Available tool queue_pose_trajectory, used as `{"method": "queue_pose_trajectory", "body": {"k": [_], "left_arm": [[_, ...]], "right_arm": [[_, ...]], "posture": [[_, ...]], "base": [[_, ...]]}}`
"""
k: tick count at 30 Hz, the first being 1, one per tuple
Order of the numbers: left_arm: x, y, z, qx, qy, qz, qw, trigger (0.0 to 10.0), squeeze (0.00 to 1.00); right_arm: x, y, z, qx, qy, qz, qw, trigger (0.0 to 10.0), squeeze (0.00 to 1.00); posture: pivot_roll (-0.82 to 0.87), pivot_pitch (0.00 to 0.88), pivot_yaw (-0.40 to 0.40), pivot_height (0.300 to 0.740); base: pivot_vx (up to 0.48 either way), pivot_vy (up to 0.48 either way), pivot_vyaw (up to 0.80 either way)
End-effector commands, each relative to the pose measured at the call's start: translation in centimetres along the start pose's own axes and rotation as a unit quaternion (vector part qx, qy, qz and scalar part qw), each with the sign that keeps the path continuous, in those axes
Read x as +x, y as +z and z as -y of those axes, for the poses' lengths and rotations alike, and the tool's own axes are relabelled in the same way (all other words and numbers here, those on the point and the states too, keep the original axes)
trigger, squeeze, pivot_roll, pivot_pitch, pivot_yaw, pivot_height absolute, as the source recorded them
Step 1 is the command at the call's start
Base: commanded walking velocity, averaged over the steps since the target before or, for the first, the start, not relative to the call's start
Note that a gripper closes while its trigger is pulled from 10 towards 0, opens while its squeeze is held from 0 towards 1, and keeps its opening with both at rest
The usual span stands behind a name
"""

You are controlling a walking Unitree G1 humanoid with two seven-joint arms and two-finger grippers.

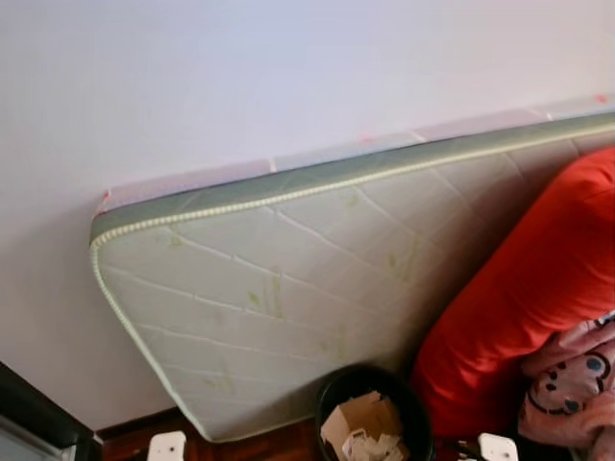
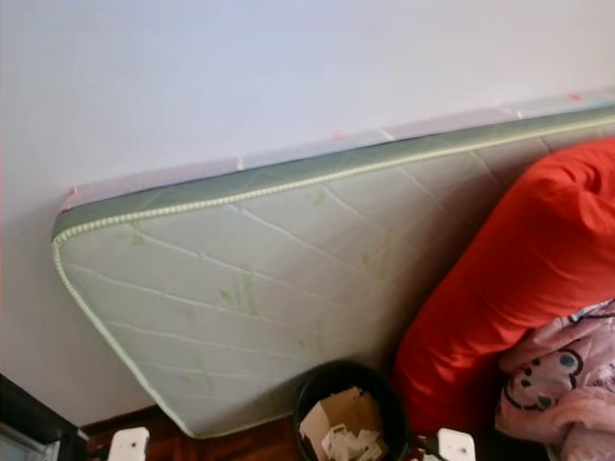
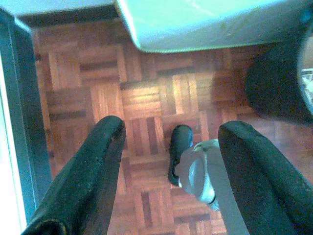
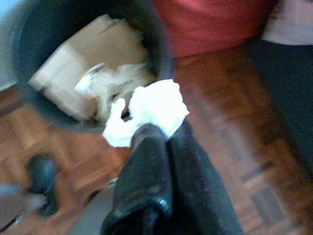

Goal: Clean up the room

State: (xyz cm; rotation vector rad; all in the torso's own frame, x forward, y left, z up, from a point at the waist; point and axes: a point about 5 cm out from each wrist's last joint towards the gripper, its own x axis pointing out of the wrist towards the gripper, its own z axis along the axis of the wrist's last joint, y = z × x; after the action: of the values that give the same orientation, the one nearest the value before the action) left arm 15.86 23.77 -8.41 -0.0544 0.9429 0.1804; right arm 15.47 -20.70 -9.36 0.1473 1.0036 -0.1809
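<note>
right gripper (image 4: 164,132) pinching white tissue (image 4: 149,111) beside black bin (image 4: 29,93) rim.

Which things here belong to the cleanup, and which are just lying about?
Job:
- right pincer shut on white crumpled tissue
- black bin with cardboard scraps

Lying about:
- mattress against wall
- red cushion
- pink blanket
</note>
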Motion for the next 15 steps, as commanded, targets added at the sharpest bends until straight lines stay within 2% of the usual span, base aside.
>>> {"method": "queue_pose_trajectory", "body": {"k": [1,9,11,15], "left_arm": [[0.04,-0.21,0.5,0.001,-0.007,-0.005,1.0,10.0,0.0],[0.04,-0.18,0.49,0.004,-0.008,-0.006,1.0,10.0,0.0],[0.04,-0.18,0.49,0.005,-0.008,-0.006,1.0,10.0,0.0],[0.05,-0.15,0.46,0.007,-0.006,-0.005,1.0,10.0,0.0]], "right_arm": [[-0.12,-0.14,0.79,-0.001,-0.01,-0.001,1.0,10.0,0.0],[-0.11,0.01,0.7,-0.012,-0.003,0.003,1.0,10.0,0.0],[-0.11,0.09,0.67,-0.011,-0.002,0.007,1.0,10.0,0.0],[-0.1,0.1,0.59,-0.013,0.004,0.006,1.0,10.0,0.0]], "posture": [[0.08,0.0,-0.015,0.74],[0.07,0.0,-0.012,0.74],[0.07,0.0,-0.012,0.74],[0.07,0.0,-0.01,0.74]], "base": [[0.266,0.0,0.0],[0.269,0.0,0.0],[0.262,0.0,0.8],[0.0,0.0,0.8]]}}
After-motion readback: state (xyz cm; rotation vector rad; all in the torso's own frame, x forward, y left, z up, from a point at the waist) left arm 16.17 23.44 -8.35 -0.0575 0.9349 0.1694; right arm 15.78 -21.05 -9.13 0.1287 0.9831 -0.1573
